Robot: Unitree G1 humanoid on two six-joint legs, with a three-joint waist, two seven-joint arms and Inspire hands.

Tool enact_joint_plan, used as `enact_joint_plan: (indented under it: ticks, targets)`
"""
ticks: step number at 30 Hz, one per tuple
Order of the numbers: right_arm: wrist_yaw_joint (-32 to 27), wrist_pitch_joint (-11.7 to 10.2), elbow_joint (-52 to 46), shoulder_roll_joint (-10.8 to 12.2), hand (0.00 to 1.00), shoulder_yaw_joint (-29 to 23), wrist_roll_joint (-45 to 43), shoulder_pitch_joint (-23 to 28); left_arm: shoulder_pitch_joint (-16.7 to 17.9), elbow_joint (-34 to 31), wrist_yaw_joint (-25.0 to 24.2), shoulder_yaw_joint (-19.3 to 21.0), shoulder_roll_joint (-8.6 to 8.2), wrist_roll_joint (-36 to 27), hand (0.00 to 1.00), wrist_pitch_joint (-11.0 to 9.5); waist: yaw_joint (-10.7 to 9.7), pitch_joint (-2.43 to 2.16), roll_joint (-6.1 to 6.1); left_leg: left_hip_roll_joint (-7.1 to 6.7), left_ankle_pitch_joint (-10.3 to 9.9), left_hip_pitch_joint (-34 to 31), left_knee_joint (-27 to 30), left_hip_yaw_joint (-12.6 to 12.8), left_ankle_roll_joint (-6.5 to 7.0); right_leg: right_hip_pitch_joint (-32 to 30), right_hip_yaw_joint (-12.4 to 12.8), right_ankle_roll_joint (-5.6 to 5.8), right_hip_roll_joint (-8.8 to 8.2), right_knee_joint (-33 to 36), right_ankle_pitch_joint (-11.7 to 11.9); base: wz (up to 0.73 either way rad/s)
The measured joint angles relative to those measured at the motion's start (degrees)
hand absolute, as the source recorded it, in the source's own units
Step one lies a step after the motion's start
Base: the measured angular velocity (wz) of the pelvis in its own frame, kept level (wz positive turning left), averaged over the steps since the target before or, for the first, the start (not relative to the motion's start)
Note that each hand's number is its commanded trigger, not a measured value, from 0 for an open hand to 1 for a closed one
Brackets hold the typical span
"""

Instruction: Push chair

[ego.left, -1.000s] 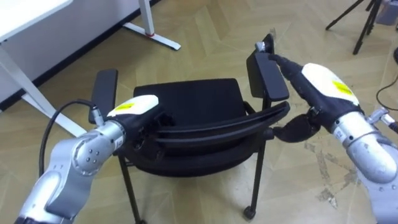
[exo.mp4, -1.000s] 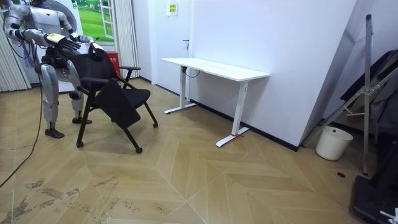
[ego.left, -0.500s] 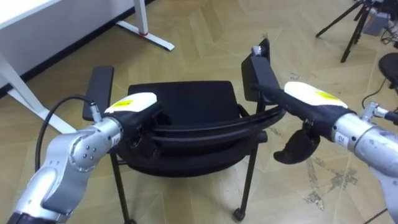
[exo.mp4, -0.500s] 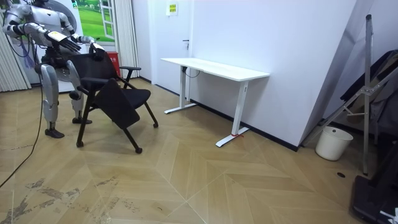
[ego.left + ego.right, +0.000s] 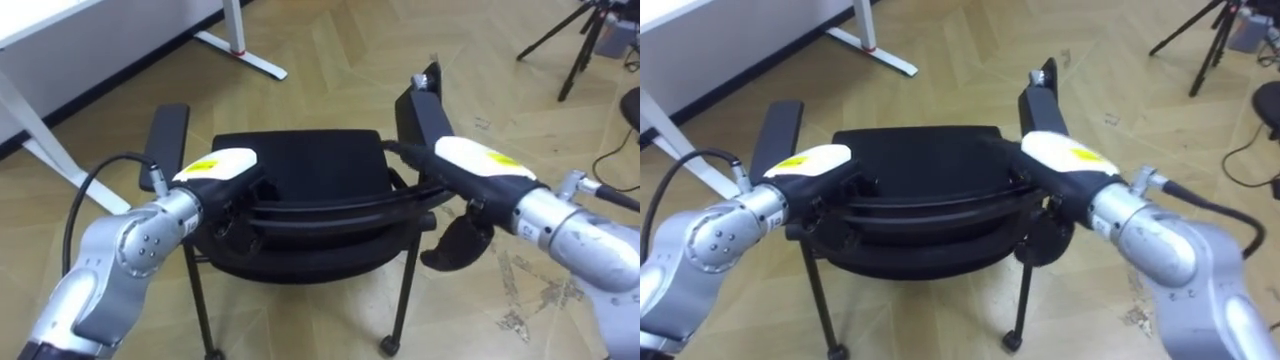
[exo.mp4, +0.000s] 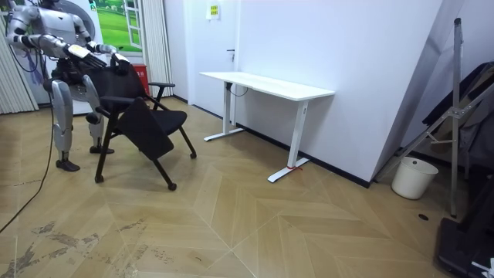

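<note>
Left eye view: left hand [image 5: 215, 168] and right hand [image 5: 470, 165] sit on the backrest of the black chair [image 5: 300, 160]; the left grips it, the right does not.

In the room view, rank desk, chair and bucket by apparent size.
Largest: desk and chair, about alike, so not ranked between them.
Smallest: bucket, clearly.

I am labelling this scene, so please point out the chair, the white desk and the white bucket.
chair [image 5: 300, 160]: left eye view, on the black seat.
white desk [image 6: 270, 83]: room view, on the tabletop.
white bucket [image 6: 407, 179]: room view, on its side wall.
</note>
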Motion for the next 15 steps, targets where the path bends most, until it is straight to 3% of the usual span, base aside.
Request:
enact_joint_plan:
  ticks: [2,5,15]
  targets:
    - [-2.04,-0.22,0.96,0.92,0.00,0.67,-2.73,-0.19,0.01,0.02,0.09,-0.74,-0.73,0.00,1.00,0.11,0.61,-0.30,1.03,0.00,0.01,-0.17,0.00,-0.29,-0.02,-0.05,0.01,0.00,0.05,-0.01,0.00,0.05]
    - [-4.54,-0.07,2.38,0.98,0.00,2.55,-6.55,-0.22,0.01,0.00,0.09,-1.45,-1.78,0.25,1.00,0.03,1.40,-0.45,1.27,-0.02,0.02,-0.15,0.00,-0.82,-0.03,0.11,-0.18,0.00,0.09,-0.01,0.00,0.06]
    - [-10.84,0.57,6.32,2.54,0.00,11.11,-16.53,-2.25,-1.10,0.14,0.83,-3.84,-1.56,0.12,1.00,0.12,1.99,-0.44,1.51,-0.35,0.02,-0.55,0.16,-2.47,-0.03,0.89,-1.22,0.00,0.05,-0.03,0.00,0.09]
